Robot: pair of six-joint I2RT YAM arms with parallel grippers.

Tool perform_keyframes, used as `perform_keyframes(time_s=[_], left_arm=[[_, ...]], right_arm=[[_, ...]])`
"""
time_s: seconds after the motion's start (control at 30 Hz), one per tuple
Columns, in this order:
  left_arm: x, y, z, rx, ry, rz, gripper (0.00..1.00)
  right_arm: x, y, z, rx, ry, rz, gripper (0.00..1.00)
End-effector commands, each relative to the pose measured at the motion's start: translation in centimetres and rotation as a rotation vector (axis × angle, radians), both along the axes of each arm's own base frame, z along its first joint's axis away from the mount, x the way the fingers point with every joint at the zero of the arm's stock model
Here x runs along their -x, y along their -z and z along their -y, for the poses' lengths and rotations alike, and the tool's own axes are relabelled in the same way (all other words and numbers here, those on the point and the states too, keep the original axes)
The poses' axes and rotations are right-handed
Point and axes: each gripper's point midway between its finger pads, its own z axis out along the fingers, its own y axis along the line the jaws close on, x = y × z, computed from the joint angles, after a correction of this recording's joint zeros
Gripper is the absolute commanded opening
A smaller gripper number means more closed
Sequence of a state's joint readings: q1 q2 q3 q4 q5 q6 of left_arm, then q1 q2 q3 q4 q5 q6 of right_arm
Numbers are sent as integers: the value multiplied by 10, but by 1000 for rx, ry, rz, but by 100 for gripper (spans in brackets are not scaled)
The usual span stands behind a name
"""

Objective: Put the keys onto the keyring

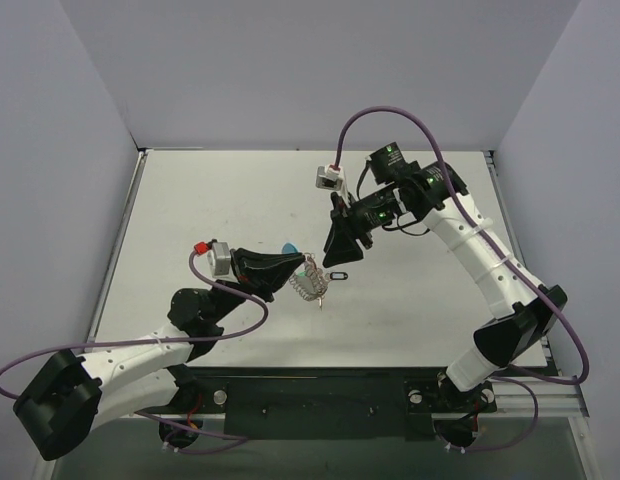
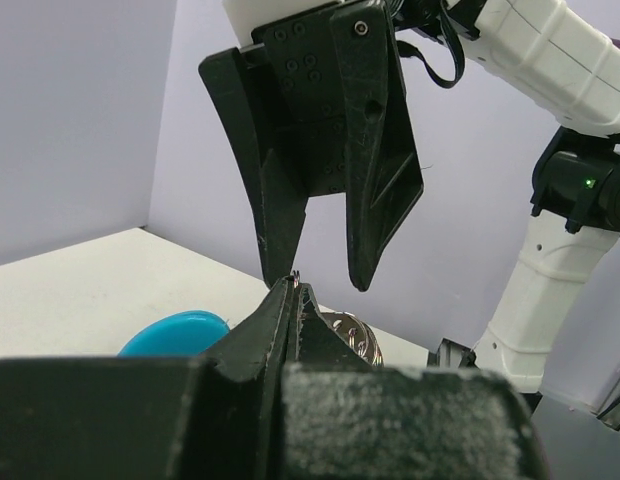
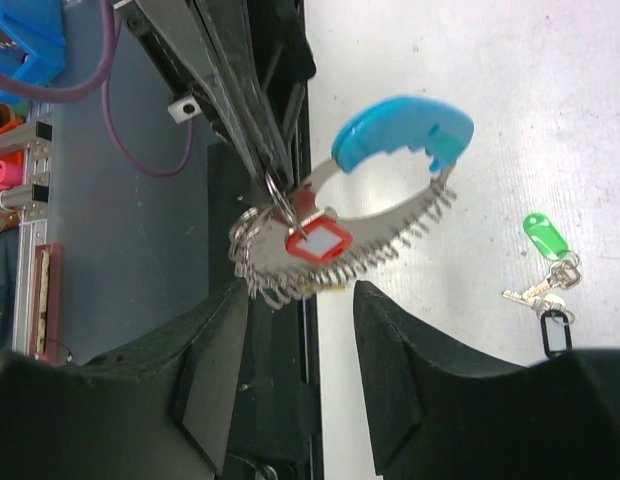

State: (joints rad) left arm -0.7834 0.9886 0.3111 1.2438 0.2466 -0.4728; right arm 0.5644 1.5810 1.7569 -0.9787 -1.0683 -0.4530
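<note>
My left gripper (image 1: pixel 293 264) is shut, its tips (image 2: pixel 293 285) pinching a thin metal ring of the keyring (image 3: pixel 390 225), which it holds up. The keyring is a silvery chain loop with a curved light-blue tag (image 3: pixel 400 135), also seen in the left wrist view (image 2: pixel 175 332). The red-tagged key (image 3: pixel 315 240) hangs at the pinched ring against the loop. My right gripper (image 1: pixel 345 248) is open and empty, its fingers (image 3: pixel 215 350) just short of the loop's chain edge, not touching. The green-tagged key (image 3: pixel 545 235) and black-tagged key (image 3: pixel 556 330) lie together on the table.
The white table (image 1: pixel 210 210) has grey walls on three sides. The black-tagged key (image 1: pixel 338 275) lies just right of the held keyring. The dark base rail (image 1: pixel 320 395) runs along the near edge.
</note>
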Motion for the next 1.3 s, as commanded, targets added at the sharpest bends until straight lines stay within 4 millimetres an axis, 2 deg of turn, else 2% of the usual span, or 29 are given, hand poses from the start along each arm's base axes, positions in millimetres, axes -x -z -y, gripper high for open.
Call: perform_keyframes(time_s=[0.0,0.4,0.57,1.07,1.27], left_arm=[[17,-51,-16,167,25,113,0],[19,-53,-14,164,46,112,0],[19,-52,-13,160,49,109,0],[17,-50,-12,154,48,100,0],[17,-51,-12,154,49,100,0]], right_arm=[[-11,-15,-18,-39,29,31,42],[-5,-12,-24,-58,-26,46,35],[0,-11,-25,-62,-48,36,28],[17,-7,-25,-71,-132,47,22],[19,-7,-24,-68,-146,52,15]])
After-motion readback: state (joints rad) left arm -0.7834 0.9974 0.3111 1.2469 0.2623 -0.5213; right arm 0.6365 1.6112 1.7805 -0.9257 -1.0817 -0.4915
